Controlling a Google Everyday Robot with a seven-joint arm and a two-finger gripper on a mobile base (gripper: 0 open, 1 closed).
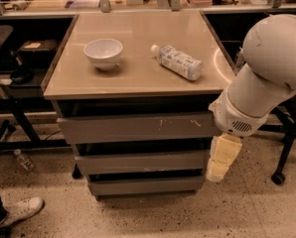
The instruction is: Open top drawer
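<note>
The top drawer (pixel 133 128) is the widest of three grey drawers under the beige table top (pixel 138 76). Its flat front has no handle and carries small white scratches right of centre. It sits pushed in, with a dark gap above it. My white arm (pixel 267 78) comes in from the right. My cream-coloured gripper (pixel 221 158) hangs downward from it, beside the right ends of the top and middle drawers, at about the height of the middle drawer (pixel 140 161).
A white bowl (pixel 103 52) and a plastic bottle (pixel 179 62) lying on its side are on the table top. A shoe (pixel 20 209) and a small bottle (pixel 25 159) are on the floor at left. A chair base (pixel 282 157) stands at right.
</note>
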